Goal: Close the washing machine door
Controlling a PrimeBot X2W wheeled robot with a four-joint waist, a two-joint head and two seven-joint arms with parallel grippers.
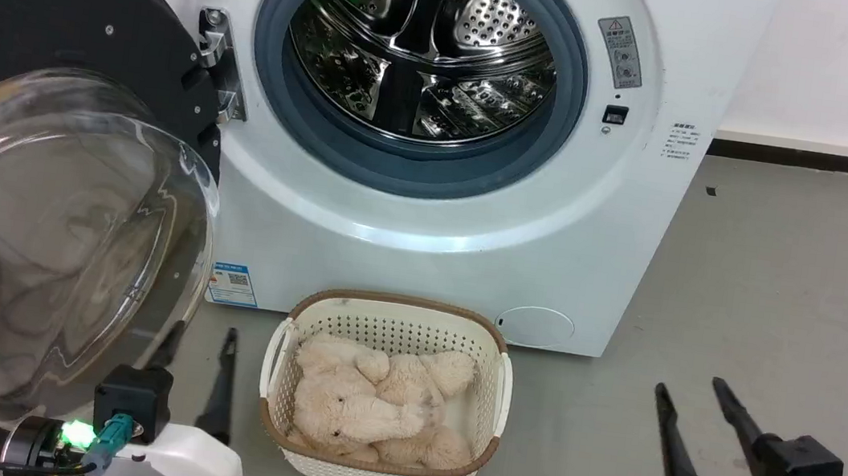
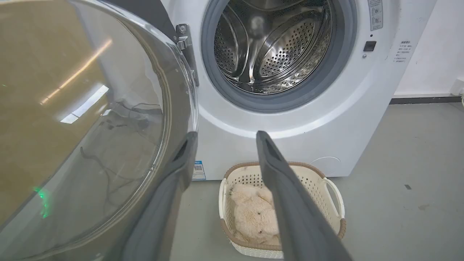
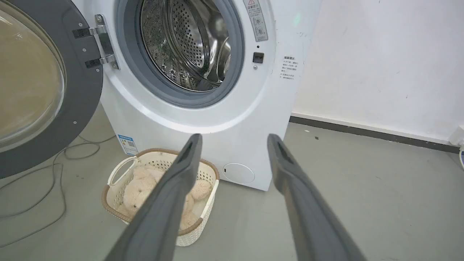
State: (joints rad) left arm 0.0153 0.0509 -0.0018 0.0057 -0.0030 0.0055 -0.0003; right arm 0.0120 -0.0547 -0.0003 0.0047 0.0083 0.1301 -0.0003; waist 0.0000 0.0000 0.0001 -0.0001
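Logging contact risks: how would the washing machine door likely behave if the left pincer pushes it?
The washing machine door would probably swing rigidly on its metal hinge, not flex. Its thick ring and glass suggest some weight. The glossy glass bowl looks slippery.

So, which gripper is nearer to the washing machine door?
Left. The left gripper is by the lower edge of the washing machine door; the right gripper is far off, beyond the basket.
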